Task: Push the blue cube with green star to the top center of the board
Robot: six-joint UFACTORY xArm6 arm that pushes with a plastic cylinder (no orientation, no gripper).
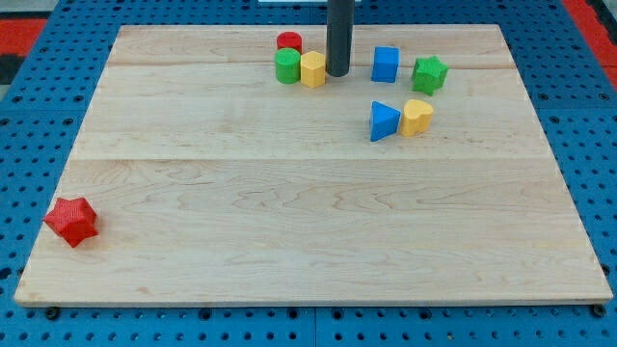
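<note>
My tip point(338, 73) is resting just right of the yellow block point(313, 69); this tool is a jawless rod. The blue cube point(386, 64) and green star point(429, 73) are sitting top centre-right on the bench point(289, 222).

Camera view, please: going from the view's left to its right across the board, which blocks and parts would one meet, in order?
Red star → green cylinder → yellow block → my tip → blue cube → yellow heart → green star.
</note>
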